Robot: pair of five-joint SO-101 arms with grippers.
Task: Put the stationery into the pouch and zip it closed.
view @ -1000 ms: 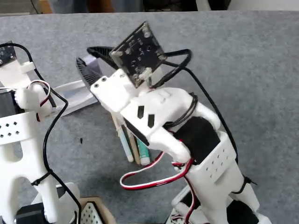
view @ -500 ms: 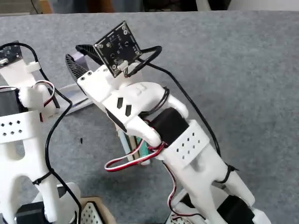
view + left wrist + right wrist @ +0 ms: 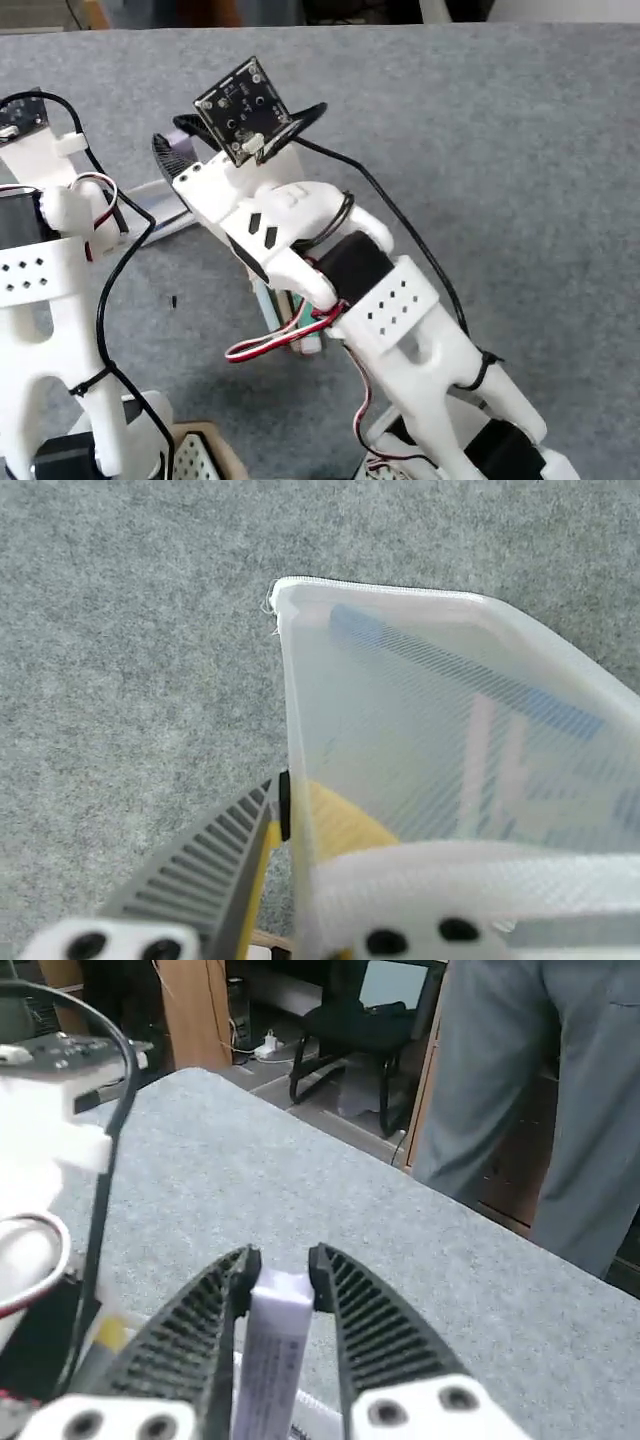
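Presently gripping a pale lavender rectangular block [image 3: 272,1350] in right gripper [image 3: 281,1265], just twelve o'clock of the translucent white plastic pouch [image 3: 420,730], seemingly pinched by left gripper [image 3: 290,815].

The table [image 3: 520,150] has a soft grey top, like a fuzzy carpet, and it runs all the way to the far edge. A see-through pouch [image 3: 170,205] with a white strip along one side rests on it close to the left edge, and the grey shows through the pouch. Closer to the near edge, around the middle, a few pens [image 3: 310,342] lie side by side, one of them green, and a tiny dark speck [image 3: 173,300] sits on the grey just left of them.
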